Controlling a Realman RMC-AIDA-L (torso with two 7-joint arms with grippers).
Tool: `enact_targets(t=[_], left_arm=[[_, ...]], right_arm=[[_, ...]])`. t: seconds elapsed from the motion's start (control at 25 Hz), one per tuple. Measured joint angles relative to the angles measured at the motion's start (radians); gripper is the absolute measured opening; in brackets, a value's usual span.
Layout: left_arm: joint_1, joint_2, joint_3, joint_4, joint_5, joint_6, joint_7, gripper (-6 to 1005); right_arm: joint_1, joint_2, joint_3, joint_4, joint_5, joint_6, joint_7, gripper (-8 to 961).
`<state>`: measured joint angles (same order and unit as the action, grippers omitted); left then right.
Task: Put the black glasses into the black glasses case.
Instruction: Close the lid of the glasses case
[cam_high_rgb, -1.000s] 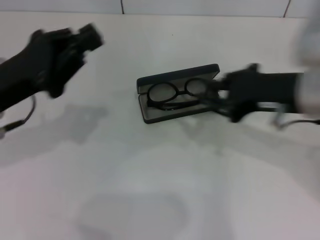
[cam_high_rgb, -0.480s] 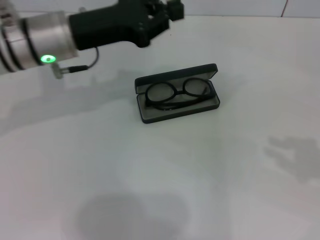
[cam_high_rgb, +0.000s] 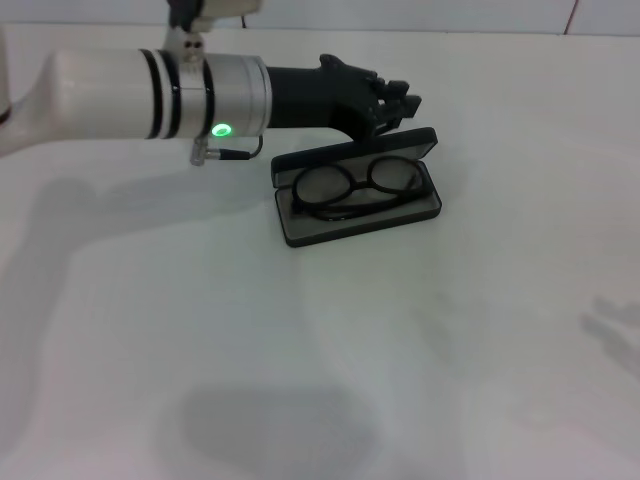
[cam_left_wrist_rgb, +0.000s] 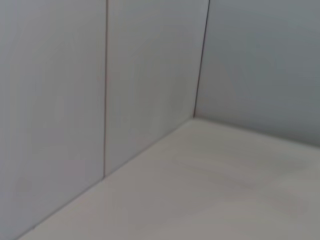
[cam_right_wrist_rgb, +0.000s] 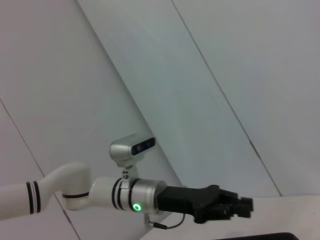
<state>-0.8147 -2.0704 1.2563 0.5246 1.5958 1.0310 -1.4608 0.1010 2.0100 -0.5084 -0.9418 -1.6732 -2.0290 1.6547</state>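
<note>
The black glasses case (cam_high_rgb: 300, 236) lies open in the middle of the white table, its lid (cam_high_rgb: 350, 154) standing up at the far side. The black glasses (cam_high_rgb: 363, 181) rest inside on the grey lining, lenses facing up. My left arm reaches in from the left, and my left gripper (cam_high_rgb: 400, 102) hovers just behind the lid's upper edge near its right end, partly open with nothing in it. The right wrist view shows that same left gripper (cam_right_wrist_rgb: 244, 207) from the side, over a dark sliver of the case (cam_right_wrist_rgb: 270, 236). My right gripper is out of view.
The white table (cam_high_rgb: 320, 360) stretches wide in front of the case. A tiled wall (cam_high_rgb: 400, 12) runs along the table's far edge. In the left wrist view, only the wall corner (cam_left_wrist_rgb: 195, 112) and the tabletop show.
My right gripper pulled out of view to the right. My left arm swung across from the far left to behind the case lid.
</note>
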Motion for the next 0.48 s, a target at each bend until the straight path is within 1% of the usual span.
enact_targets(t=[0.08,0.16,0.28,0.48], left_arm=[[-0.009,-0.011,0.001,0.0,0.039,-0.029,-0.015,215],[-0.011,-0.014,0.004,0.0,0.055,-0.048,-0.019,213],[-0.012,-0.012,0.003,-0.004,0.068,-0.06,-0.028,211],[-0.009,-0.001,0.001,-0.009,0.072,-0.062,-0.051,208]], right_arm=[[0.005,-0.001,0.001,0.018,-0.012,0.001,-0.018,260],[0.013,-0.001,0.001,0.03,-0.026,0.003,-0.027,261],[0.024,-0.001,-0.004,0.047,-0.042,0.01,-0.036,261],[0.037,0.0,-0.01,0.061,-0.057,0.017,-0.049,261]])
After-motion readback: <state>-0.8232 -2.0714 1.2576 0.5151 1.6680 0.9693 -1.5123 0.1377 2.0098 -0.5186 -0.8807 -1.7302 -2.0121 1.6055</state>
